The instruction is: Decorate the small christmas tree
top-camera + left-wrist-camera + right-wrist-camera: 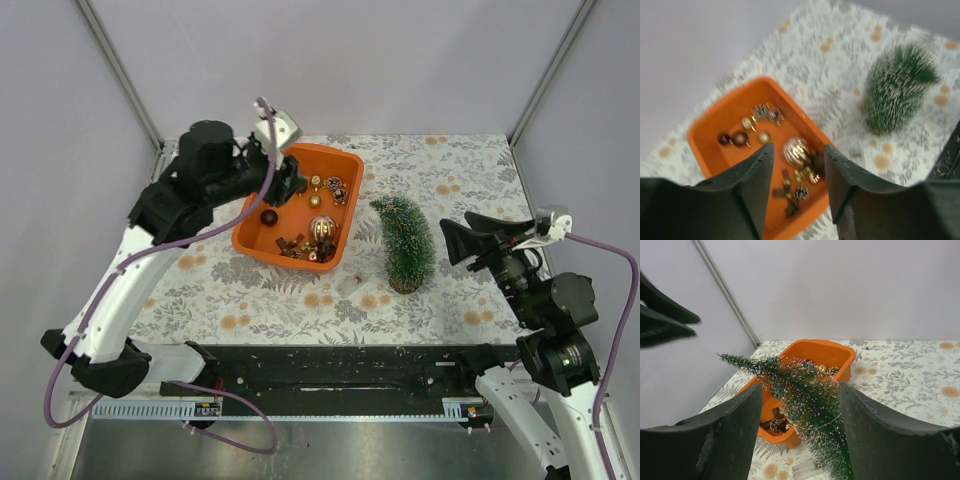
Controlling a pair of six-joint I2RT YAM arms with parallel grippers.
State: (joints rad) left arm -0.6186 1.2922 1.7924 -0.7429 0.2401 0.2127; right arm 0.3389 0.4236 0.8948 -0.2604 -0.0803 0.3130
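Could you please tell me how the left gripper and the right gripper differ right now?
The left gripper is over the orange tub, while the right gripper is beside the small christmas tree, to its right. The left gripper points mostly sideways and slightly down; the right gripper points roughly level at the tree. Both are open and hold nothing.

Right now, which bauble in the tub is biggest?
The shiny ribbed gold bauble in the orange tub; every other ornament there is clearly smaller.
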